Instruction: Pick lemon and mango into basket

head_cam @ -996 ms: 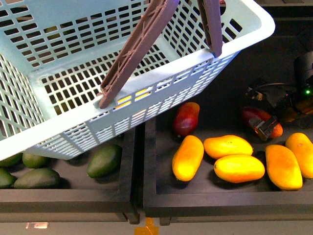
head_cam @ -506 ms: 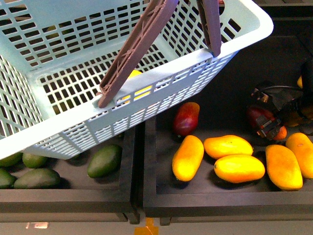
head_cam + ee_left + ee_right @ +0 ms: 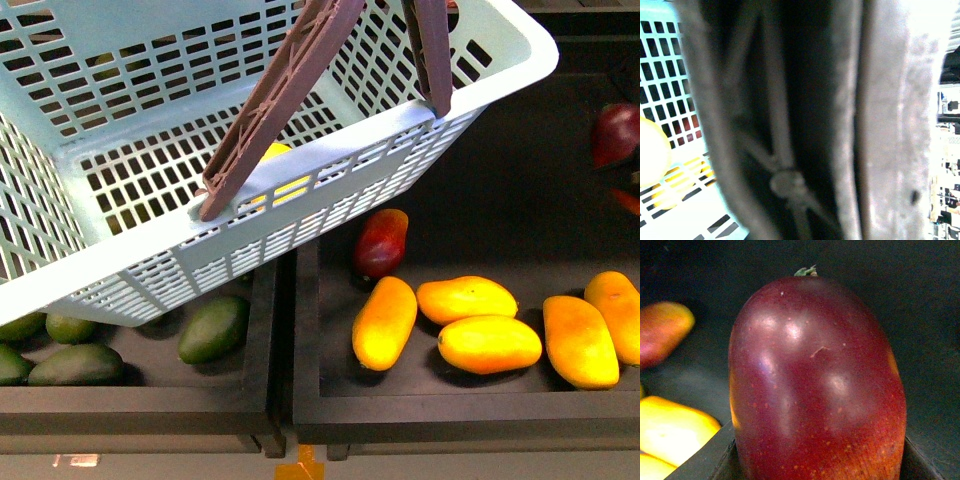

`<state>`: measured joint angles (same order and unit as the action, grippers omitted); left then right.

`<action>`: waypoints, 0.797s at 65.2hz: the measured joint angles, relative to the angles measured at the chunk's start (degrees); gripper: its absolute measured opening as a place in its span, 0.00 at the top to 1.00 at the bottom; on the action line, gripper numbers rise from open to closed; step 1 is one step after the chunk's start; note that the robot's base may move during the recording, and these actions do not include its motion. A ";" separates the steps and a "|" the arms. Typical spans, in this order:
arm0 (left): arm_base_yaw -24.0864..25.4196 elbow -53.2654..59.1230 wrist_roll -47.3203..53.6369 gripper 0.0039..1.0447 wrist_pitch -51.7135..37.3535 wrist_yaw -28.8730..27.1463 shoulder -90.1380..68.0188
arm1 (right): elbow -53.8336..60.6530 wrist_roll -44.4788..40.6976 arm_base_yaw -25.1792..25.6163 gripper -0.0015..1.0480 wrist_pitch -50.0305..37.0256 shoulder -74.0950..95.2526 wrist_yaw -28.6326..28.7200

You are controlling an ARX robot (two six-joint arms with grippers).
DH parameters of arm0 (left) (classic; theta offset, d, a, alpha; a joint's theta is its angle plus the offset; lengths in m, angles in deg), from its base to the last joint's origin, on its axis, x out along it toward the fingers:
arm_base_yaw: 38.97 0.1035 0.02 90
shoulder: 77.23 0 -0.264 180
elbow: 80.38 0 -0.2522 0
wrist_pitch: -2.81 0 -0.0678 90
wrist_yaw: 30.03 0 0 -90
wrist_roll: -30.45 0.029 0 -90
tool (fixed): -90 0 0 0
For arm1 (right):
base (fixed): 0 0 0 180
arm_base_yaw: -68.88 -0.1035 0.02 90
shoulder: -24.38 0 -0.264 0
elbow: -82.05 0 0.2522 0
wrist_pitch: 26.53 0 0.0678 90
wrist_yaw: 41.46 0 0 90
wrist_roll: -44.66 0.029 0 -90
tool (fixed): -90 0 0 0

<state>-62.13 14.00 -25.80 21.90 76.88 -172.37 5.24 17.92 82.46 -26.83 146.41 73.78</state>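
Dark-red glossy mango point(image 3: 815, 385), oval, clamped between right jaws, aloft. Left jaws: cannot tell; ribbed brown handle point(image 3: 790, 150) fills view, joined to slotted aqua basket point(image 3: 380, 132).

Black produce trays point(image 3: 285, 330) over pale floor point(image 3: 150, 462)

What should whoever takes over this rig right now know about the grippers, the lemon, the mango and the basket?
Left gripper: fingers not in view. Its wrist camera sits close against the brown handle of the basket, which hangs tilted in the air.
Right gripper: fingertips in view. A dark red mango fills its wrist camera, so it is probably held.
Lemon: inside the basket, done.
Left to do: get a mango into the basket. Five yellow mangoes and another red one lie in the right tray.
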 joint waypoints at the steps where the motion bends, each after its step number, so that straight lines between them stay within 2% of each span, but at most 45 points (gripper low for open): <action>1: 0.00 0.00 0.00 0.87 0.00 0.00 0.00 | 1.84 0.59 0.50 0.42 -0.20 -2.34 0.92; 17: 0.00 0.00 0.00 0.87 0.00 0.02 0.00 | 15.67 7.28 4.44 0.42 2.95 -25.53 8.39; 27: 0.00 0.00 0.00 0.87 0.00 0.04 0.00 | 20.39 13.84 3.06 0.42 6.29 -40.70 9.53; 33: 0.00 0.00 -0.02 0.87 0.00 0.02 0.00 | 22.25 17.64 -0.81 0.42 7.04 -46.77 6.69; 43: 0.00 0.00 0.00 0.87 0.00 0.00 0.00 | 22.21 27.71 -10.69 0.42 5.40 -49.81 -0.24; 47: 0.00 0.00 0.00 0.87 0.00 0.02 0.00 | 21.05 32.89 -14.97 0.42 4.24 -48.61 -4.00; 52: 0.00 0.00 0.00 0.87 0.00 0.00 0.00 | 17.20 42.25 -22.82 0.42 2.73 -44.26 -9.68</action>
<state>-62.13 14.00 -25.80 21.90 76.88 -172.37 22.45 60.17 59.64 -24.10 102.15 64.10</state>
